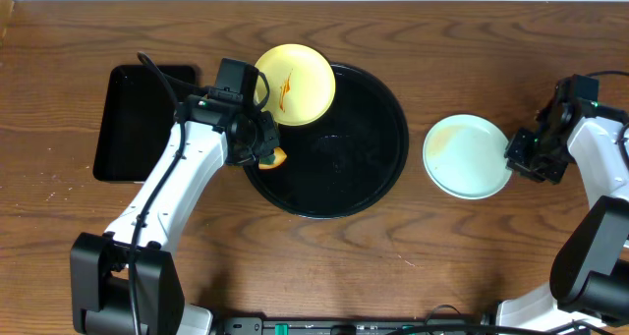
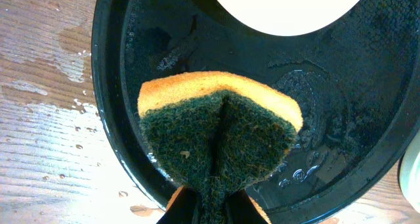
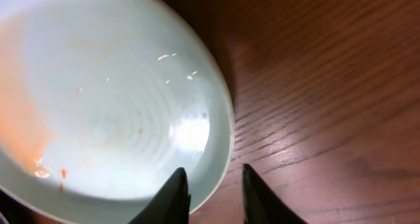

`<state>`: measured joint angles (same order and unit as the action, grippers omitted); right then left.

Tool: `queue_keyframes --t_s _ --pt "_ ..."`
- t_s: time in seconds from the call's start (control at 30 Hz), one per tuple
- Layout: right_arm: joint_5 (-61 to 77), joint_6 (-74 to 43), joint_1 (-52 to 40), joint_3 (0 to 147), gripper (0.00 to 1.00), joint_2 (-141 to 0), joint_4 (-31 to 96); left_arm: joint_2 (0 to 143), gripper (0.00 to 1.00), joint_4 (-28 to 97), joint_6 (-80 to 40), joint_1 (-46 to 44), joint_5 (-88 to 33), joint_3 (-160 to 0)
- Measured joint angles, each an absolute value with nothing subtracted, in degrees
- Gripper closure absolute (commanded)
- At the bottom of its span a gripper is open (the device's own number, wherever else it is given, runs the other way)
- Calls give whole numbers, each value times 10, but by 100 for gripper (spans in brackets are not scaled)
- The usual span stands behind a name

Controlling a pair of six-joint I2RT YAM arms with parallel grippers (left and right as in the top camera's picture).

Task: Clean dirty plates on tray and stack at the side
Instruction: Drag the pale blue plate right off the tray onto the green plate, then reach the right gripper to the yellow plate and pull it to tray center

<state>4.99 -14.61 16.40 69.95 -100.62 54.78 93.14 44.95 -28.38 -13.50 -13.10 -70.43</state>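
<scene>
A small rectangular black tray (image 1: 138, 124) lies on the table, well to the left of the left pincer (image 1: 263, 150). That pincer is clenched on a folded sponge (image 2: 220, 129), yellow with a dark green scouring face, held just inside the near rim of the round black tray (image 2: 367, 132), whose floor is wet. Just ahead of the pincer, the pale yellow plate (image 1: 295, 84) sits at the tray's edge with an orange-brown smear in its middle. Water beads on the wooden table (image 2: 39, 152) beside the pincer. Further right, off the tray, the light blue plate (image 1: 462, 156) rests on the wood. The right pincer (image 3: 212, 173) stands at its right edge, released, jaws slightly apart astride the rim. Faint orange smears show on the plate's side farthest from this pincer.
</scene>
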Motion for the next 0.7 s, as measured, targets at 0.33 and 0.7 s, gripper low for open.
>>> queue_keyframes --t_s 0.33,0.7 --pt "76 -138 145 701 62 -952 559 931 93 449 -284 -135 -131 -704" --pt "110 -134 1 728 41 -858 492 931 92 441 -271 -133 -131 -704"
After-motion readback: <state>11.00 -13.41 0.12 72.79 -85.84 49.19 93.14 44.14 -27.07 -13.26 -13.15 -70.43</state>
